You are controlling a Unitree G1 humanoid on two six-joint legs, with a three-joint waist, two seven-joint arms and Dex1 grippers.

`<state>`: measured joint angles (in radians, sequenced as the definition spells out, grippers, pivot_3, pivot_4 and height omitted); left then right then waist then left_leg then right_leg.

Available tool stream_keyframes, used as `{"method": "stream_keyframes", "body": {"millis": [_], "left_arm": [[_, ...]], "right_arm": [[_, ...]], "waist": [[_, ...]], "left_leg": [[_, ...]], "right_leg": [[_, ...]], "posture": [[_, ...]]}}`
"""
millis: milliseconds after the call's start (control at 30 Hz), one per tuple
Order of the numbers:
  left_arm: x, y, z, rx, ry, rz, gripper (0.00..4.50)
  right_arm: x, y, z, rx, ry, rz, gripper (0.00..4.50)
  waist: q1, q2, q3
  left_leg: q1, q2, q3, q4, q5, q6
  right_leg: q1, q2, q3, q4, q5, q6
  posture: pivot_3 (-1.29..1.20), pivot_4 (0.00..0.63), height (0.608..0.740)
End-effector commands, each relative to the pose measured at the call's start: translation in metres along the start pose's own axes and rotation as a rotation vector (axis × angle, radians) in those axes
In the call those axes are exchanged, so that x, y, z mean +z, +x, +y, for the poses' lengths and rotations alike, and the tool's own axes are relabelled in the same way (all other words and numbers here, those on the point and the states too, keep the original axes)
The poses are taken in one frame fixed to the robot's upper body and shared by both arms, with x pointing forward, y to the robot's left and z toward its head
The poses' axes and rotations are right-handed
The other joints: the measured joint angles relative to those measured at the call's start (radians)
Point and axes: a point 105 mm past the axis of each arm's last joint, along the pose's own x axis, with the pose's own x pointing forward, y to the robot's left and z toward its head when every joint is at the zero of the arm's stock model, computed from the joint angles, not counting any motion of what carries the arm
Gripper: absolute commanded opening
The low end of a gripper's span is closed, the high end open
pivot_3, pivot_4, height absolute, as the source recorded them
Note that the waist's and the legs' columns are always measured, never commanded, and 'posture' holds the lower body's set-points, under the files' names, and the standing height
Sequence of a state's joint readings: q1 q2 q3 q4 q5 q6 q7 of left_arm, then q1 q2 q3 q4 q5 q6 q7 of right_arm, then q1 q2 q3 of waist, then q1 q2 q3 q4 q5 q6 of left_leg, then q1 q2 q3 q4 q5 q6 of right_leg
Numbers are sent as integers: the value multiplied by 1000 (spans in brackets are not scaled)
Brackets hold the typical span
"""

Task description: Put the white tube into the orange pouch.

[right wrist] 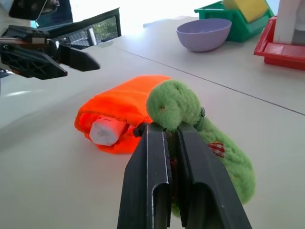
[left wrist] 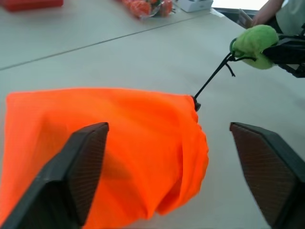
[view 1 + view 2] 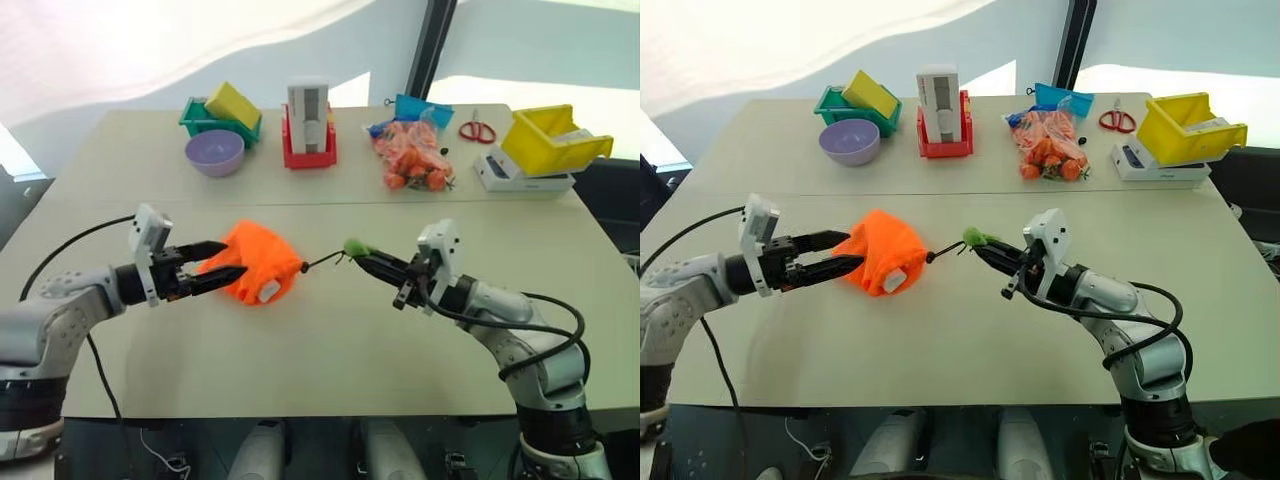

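The orange pouch (image 3: pixel 262 262) lies on the table, its mouth facing the near right. The white tube (image 3: pixel 268 292) pokes out of that mouth, also seen as a white tube end (image 1: pixel 106 132). My left gripper (image 3: pixel 235 258) is open at the pouch's left side, its fingers (image 2: pixel 81 167) spread wide over the fabric without gripping it. A thin black cord (image 2: pixel 212 78) runs taut from the pouch to the green fuzzy ball (image 3: pixel 357 247). My right gripper (image 3: pixel 362 256) is shut on that ball (image 1: pixel 174 105), held well above the table to the pouch's right.
Along the far edge stand a purple bowl (image 3: pixel 214 152), a green bin with a yellow block (image 3: pixel 222 113), a red bin with a white-grey block (image 3: pixel 308 125), a clear bag of orange lumps (image 3: pixel 412 155), red scissors (image 3: pixel 477 130) and a yellow bin (image 3: pixel 553 140).
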<state>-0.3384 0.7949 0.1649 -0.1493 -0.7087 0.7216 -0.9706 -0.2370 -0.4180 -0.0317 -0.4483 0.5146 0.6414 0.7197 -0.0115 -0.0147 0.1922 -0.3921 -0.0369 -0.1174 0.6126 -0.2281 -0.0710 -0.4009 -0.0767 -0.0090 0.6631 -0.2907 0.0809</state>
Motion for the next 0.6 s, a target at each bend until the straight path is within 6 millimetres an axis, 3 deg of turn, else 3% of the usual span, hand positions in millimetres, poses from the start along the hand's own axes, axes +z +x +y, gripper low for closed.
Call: {"method": "stream_keyframes", "body": {"millis": [33,300,500,600], "left_arm": [[3,19,-5,-103,160,74,4461],[2,80,-7,-389,393,247,4461],[-10,108,-5,-498,517,366,4461],[-11,113,-4,-526,532,382,4461]], "right_arm": [[11,3,8,43,-54,-21,0],[16,7,13,94,-97,-19,0],[27,5,21,107,-149,-44,0],[31,5,23,103,-160,-51,0]], "waist": [[-1,0,0],[-2,-1,0],[-8,-1,0],[-9,-1,1]], "left_leg": [[0,0,0,0,0,0],[-1,-1,1,0,0,0],[-1,0,1,1,-1,2],[-2,0,1,1,-1,3]], "right_leg": [[0,0,0,0,0,0],[0,4,0,0,2,3],[-1,5,1,0,1,3],[-2,6,1,1,1,3]], "posture": [[0,150,740],[0,150,740],[0,150,740],[0,150,740]]}}
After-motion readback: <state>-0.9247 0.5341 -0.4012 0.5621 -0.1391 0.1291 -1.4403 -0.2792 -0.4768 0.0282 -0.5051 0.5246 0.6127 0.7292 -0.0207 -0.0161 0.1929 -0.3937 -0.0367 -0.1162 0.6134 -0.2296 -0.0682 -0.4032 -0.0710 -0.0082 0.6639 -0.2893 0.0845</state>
